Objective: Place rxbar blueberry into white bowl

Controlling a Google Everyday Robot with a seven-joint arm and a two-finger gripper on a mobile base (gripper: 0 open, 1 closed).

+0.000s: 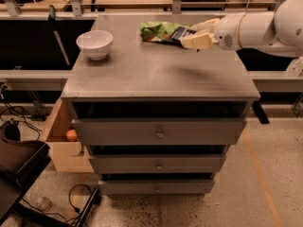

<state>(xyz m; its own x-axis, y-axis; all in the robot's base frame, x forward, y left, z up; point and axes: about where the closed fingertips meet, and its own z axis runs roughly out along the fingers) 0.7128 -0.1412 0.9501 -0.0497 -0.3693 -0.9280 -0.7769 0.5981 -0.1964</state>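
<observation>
Gripper (190,34) is seen well to the right of the white bowl (94,43), above the far side of the cabinet top (156,74). It is clamped on the rxbar blueberry (178,32): the dark bar is pinched by one end between the cream fingers (199,40), with its free end pointed back toward the bowl. Just beside that free end a crinkled green bag (156,30) is lying, also right of the bowl.

The carry is judged to be the step in hand. The bar should be taken leftward across the top until it hangs over the bowl's mouth, and kept high enough that the rim is not clipped. The grip should be eased off only once the bar is centred, since a long flat wrapper could be tipped out over the edge.

Nothing is seen inside the bowl. Below and left of the bowl a tan box stands open, and one small orange round thing (71,135) is held in it.
</observation>
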